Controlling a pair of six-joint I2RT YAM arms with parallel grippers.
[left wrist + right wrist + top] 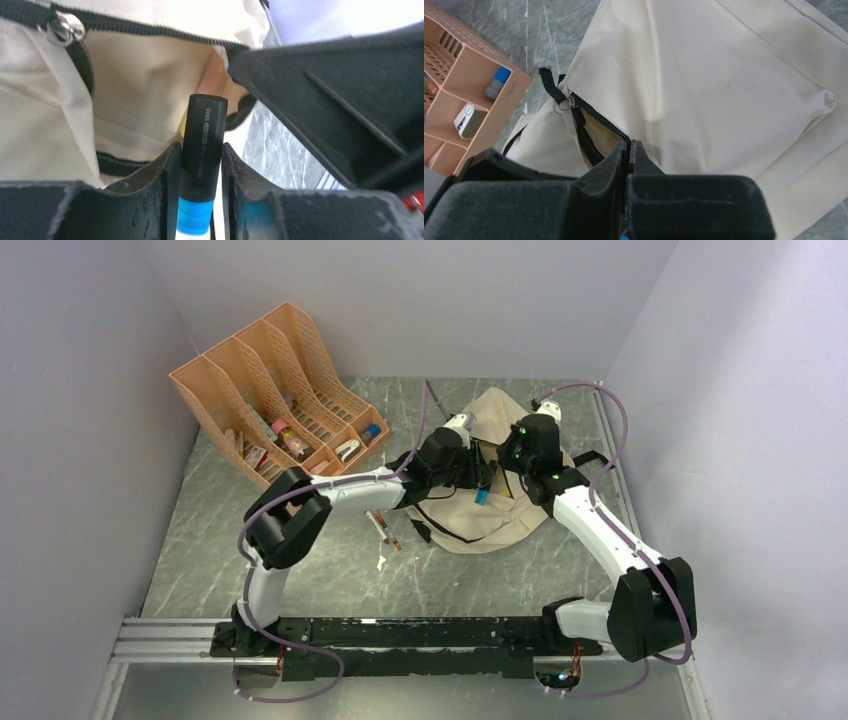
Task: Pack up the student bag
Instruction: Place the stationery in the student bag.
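Note:
The student bag, cream fabric with a black zipper, lies at the back right of the table. Its zipper stands parted, with the pull at the left end. My right gripper is shut on the zipper edge and holds the mouth up. My left gripper is shut on a marker with a black cap and a blue end. The cap points at the bag's opening, just in front of it. The right gripper's black fingers fill the right of the left wrist view.
An orange file organizer stands at the back left, holding small bottles and a white item. A pen and a small white scrap lie on the table left of the bag. Walls close in on both sides.

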